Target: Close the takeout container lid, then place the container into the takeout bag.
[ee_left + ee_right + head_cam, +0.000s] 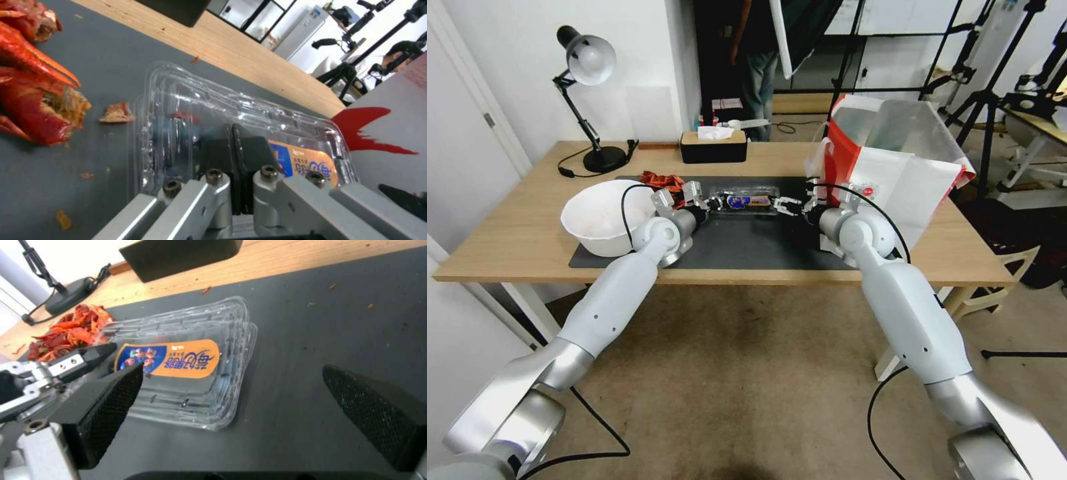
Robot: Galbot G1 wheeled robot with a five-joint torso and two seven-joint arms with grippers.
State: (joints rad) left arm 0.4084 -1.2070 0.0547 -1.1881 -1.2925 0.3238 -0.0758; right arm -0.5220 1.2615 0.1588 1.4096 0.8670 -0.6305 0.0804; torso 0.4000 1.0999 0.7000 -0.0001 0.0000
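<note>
On the dark mat (747, 243) in the middle of the table (514, 233), the takeout container (748, 201) is lying flat between the two grippers, with the lid (171, 360) already down and its blue-orange label facing up. The left gripper (233, 173) is sitting at the container's left end with its pads (249, 156) pressed together; they seem to be pinching the thin rim there, but I cannot tell this for sure. The right gripper (231, 386) is moving slowly in toward the right end with its fingers (106, 400) wide apart, not touching the plastic.

The box is looking very light and thin (clear, shiny plastic that bends easily), so it is probably slippery and could slide on the mat when pushed. A hard squeeze on the middle may buckle the walls or pop the lid open again. I think the best hold is across the short ends or on the stiffer rim, with gentle force.

The takeout bag (894, 167) is standing open at the far right, near the right gripper. The red crayfish shells (31, 86) are lying just beside the container's left end, and the white bowl (604, 220) is at the left.
</note>
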